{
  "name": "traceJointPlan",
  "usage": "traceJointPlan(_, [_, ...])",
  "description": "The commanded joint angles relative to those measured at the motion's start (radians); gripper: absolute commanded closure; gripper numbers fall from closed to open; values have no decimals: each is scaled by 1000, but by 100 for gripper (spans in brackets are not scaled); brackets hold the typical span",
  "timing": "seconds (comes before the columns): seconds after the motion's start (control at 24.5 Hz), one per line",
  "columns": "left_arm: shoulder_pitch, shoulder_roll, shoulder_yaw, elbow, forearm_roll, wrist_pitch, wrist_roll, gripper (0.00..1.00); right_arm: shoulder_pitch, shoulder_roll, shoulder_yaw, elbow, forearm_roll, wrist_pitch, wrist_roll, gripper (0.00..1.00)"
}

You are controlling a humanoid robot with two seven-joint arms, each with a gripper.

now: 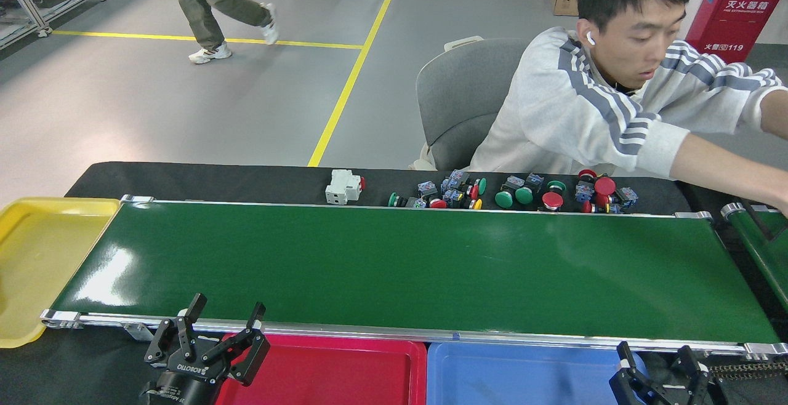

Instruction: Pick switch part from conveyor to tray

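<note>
Left jaws [226, 314] spread wide, nothing between them, poised over the near silver rail right where the glossy red plastic tray [332, 371] begins. Right jaws [657, 359] also parted and empty, low at the bottom edge, hanging over the right end of the glossy blue plastic tray [511, 374]. Straight ahead of both pairs, the long, wide, glossy dark-green conveyor belt with aluminium side rails [400, 263], bare from end to end. Beyond its far rail, well away from either pair of jaws, a heap of small push-button switch parts with red, green and yellow caps [511, 192] scattered on the black tabletop [203, 180], plus one white blocky switch unit [343, 186] just left of the heap. Off to the left of the left jaws, a glossy yellow plastic tray [31, 257] butting against the belt's end. Past the switches, a seated person in a grey striped sweatshirt [591, 109], arm stretched out to the right; farther back, another person's legs [212, 8] crossing the grey floor
</note>
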Motion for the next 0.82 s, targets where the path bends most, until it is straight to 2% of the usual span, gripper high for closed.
traceJointPlan(0.0, [-11, 5, -1, -20, 4, -2, 8, 0, -2, -7, -5, -17, 0, 5, -8, 2])
traceJointPlan(0.57, [-31, 11, 10, -22, 19, -35, 27, 0, 26, -7, -5, -30, 5, 13, 3, 2])
traceJointPlan(0.78, [-22, 11, 7, -19, 111, -37, 27, 0, 26, -13, -28, -76, 14, 13, 67, 2])
